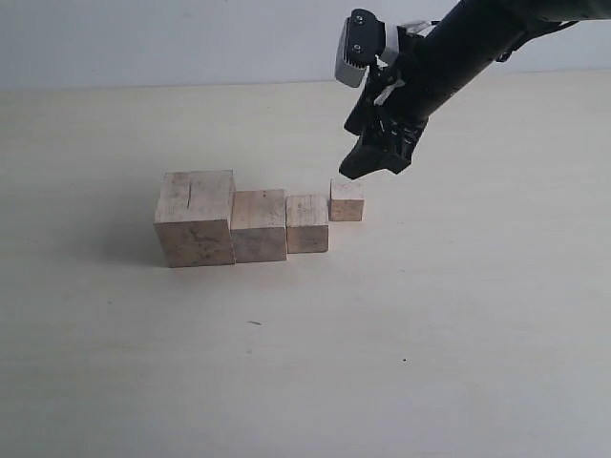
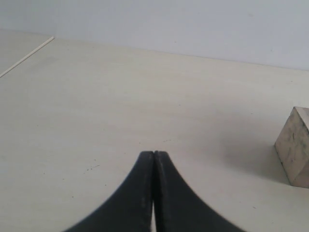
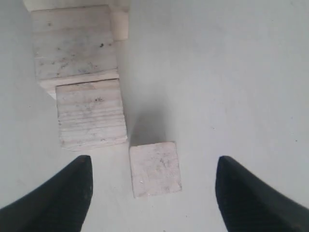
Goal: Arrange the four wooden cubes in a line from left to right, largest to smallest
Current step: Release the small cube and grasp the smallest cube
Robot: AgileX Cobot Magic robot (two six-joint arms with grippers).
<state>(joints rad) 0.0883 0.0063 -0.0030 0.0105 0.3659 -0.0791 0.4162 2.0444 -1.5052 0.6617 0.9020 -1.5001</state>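
Four pale wooden cubes stand on the table. The largest cube (image 1: 195,218), with a thin dark scratch on top, is leftmost. To its right the second cube (image 1: 259,225) and third cube (image 1: 306,223) touch in a row. The smallest cube (image 1: 347,200) sits at the right end, set slightly back from the row. My right gripper (image 1: 368,170) hovers open just above it. In the right wrist view the smallest cube (image 3: 155,169) lies untouched between the spread fingers (image 3: 72,193), beside the third cube (image 3: 91,112) and second cube (image 3: 72,43). My left gripper (image 2: 153,153) is shut on nothing, out of the exterior view.
The pale table (image 1: 430,334) stretches wide around the row. In the left wrist view one wooden cube (image 2: 294,147) shows at the frame's edge, apart from the shut fingers, and the table's edge (image 2: 29,55) runs far off. A plain wall (image 1: 143,38) lies behind.
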